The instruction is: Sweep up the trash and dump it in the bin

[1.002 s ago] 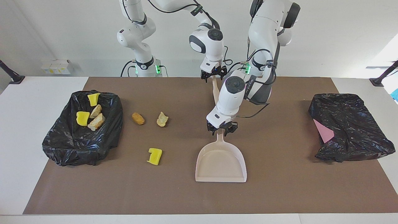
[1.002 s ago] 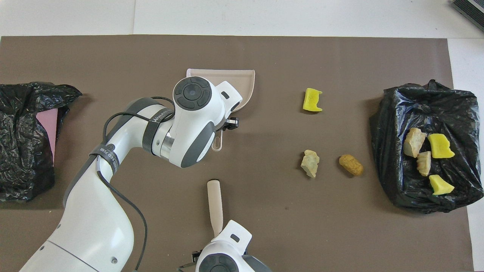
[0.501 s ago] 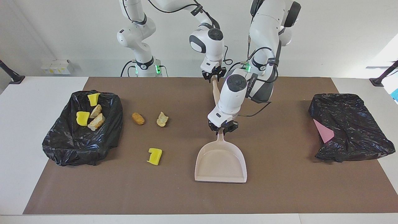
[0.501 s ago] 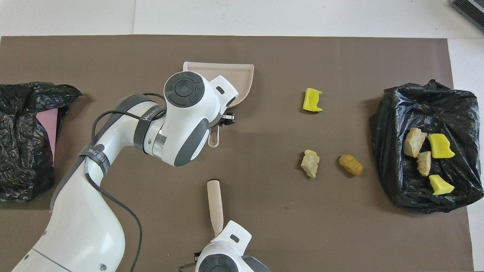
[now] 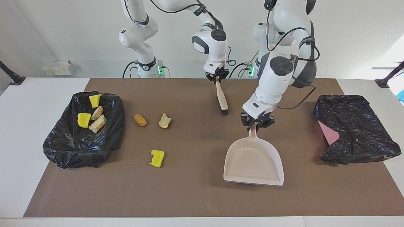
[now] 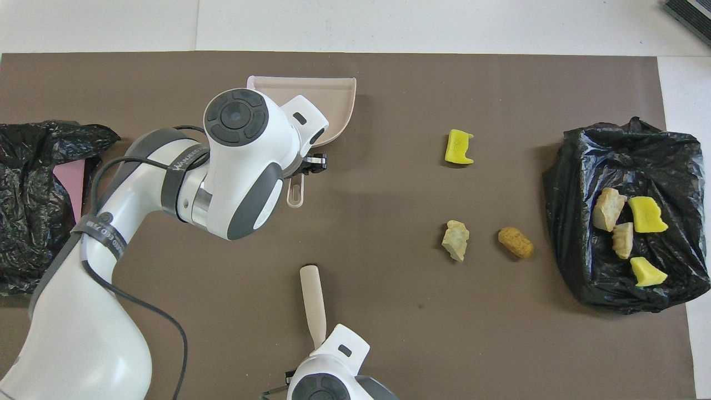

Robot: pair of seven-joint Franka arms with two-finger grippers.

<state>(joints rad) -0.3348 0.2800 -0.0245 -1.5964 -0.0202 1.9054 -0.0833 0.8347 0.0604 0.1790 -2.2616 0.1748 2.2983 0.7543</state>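
Three pieces of trash lie on the brown mat: an orange-brown chunk (image 5: pixel 140 120) (image 6: pixel 516 243), a beige chunk (image 5: pixel 164 121) (image 6: pixel 456 240) and a yellow piece (image 5: pixel 157 158) (image 6: pixel 459 147). Several more yellow and beige pieces sit in the black-bag bin (image 5: pixel 63 145) (image 6: pixel 577 166) at the right arm's end. My left gripper (image 5: pixel 257 125) is shut on the handle of the pale dustpan (image 5: pixel 252 160) (image 6: pixel 311 97), mid-mat. My right gripper (image 5: pixel 217 78) is shut on the top of the brush (image 5: pixel 222 97) (image 6: pixel 314 303), whose dark bristle end points away from the robots.
A second crumpled black bag (image 5: pixel 356 129) (image 6: pixel 28 222) with a pink sheet (image 5: pixel 328 132) in it lies at the left arm's end. The brown mat (image 5: pixel 189 195) covers most of the white table. Open mat lies between the dustpan and the loose pieces.
The left gripper has carried the dustpan sideways toward the left arm's end of the table. The right gripper has closed on the brush handle.
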